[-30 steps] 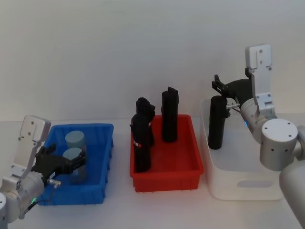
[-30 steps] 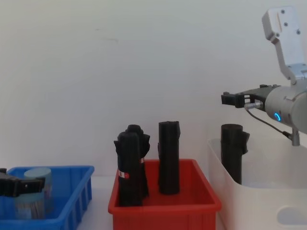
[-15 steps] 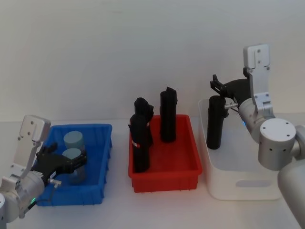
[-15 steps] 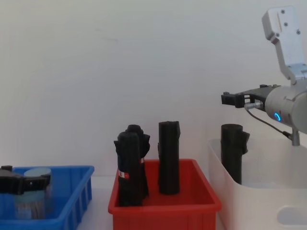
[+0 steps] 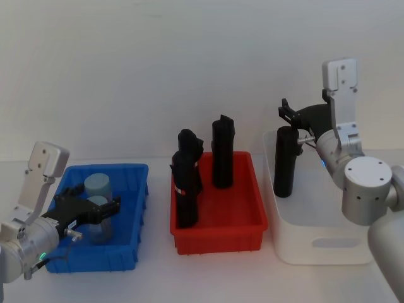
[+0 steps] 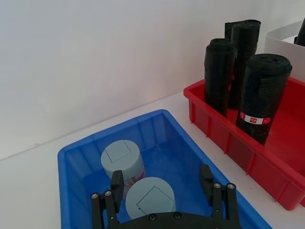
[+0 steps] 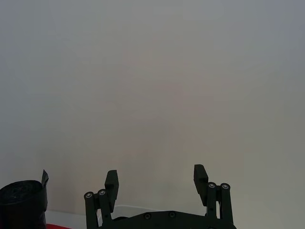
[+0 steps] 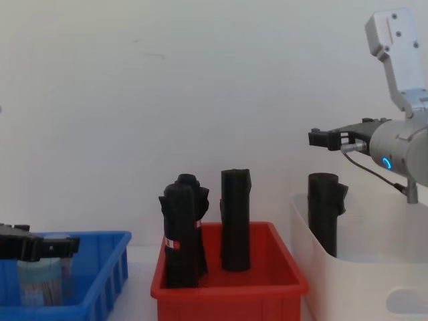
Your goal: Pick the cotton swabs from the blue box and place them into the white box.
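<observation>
Between the fingers [image 6: 116,183] of the wide-open left tool [image 6: 161,183] stands a cotton swab tub [image 6: 150,202], likely light, rigid, slick, best gripped mid-body; right tool [image 5: 285,112] hangs open above the white box [image 5: 315,227].

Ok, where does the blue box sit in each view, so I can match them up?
Head view: blue box at lower left, under the left gripper.
Chest view: blue box in the lower left corner.
Left wrist view: blue box just below the camera, holding two cotton swab tubs.
Right wrist view: right gripper faces the wall, away from it.
Shared landmark: the red bin on its right.
</observation>
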Available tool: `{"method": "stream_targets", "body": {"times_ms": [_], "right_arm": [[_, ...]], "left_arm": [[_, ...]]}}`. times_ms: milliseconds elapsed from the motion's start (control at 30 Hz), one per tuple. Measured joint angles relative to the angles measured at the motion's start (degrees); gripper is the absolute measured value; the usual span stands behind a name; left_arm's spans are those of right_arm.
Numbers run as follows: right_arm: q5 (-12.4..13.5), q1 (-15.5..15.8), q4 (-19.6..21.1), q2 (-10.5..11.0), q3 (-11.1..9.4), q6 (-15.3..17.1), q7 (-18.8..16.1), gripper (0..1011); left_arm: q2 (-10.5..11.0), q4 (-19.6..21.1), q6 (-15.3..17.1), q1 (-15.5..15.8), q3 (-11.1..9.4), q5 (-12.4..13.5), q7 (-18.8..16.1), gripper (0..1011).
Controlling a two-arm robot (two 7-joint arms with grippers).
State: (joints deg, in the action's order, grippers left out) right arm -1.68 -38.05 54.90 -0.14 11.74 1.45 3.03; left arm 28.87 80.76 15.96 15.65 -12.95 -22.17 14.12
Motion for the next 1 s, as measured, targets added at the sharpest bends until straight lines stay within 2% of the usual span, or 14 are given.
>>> {"method": "stream_targets", "body": {"times_ms": [500, 1000], "right_arm": [[0.0, 0.0, 0.0, 0.0, 0.0, 0.0, 0.0, 1002], [0.0, 0.0, 0.0, 0.0, 0.0, 0.0, 0.0, 1002]], "left_arm": [[0.14, -2.32, 4.11, 1.6, 0.6, -0.69, 2.0, 1003], [-1.02, -5.64, 5.06, 3.44, -0.39, 1.03, 3.75, 1003]]}}
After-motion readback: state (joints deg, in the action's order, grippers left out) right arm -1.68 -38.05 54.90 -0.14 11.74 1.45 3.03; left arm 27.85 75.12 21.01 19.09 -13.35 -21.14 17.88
